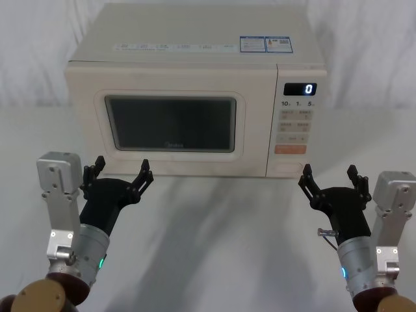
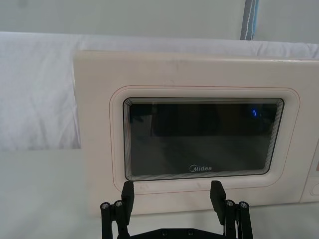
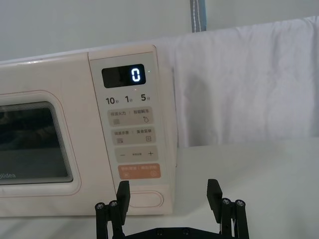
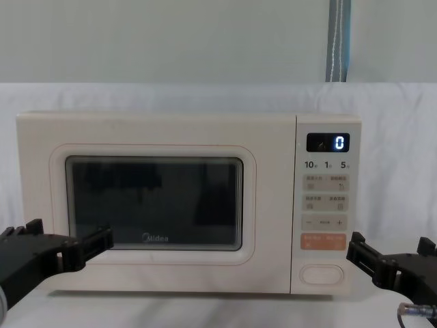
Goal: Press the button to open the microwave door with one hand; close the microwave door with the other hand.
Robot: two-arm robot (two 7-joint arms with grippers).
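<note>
A white cloth-covered table carries a cream microwave oven, set square to the robot with a white cloth backdrop draped behind it and a pale wall above that. The microwave door is shut flush with the body, its dark rounded window showing the Midea logo near the lower edge. To the door's right is the narrow control panel, whose digital display reads 0; beneath the small beige keys and the orange rectangular key lies the button, a wide unlabelled cream pill at the panel's bottom. The left gripper hangs above the table in front of the door's lower left part, its two prongs spread wide apart, grasping nothing and touching nothing. The right gripper hovers near the microwave's lower right corner, just in front of the button's level and clear of it, prongs likewise splayed and empty. A green light glows on the left wrist, a blue one on the right.
</note>
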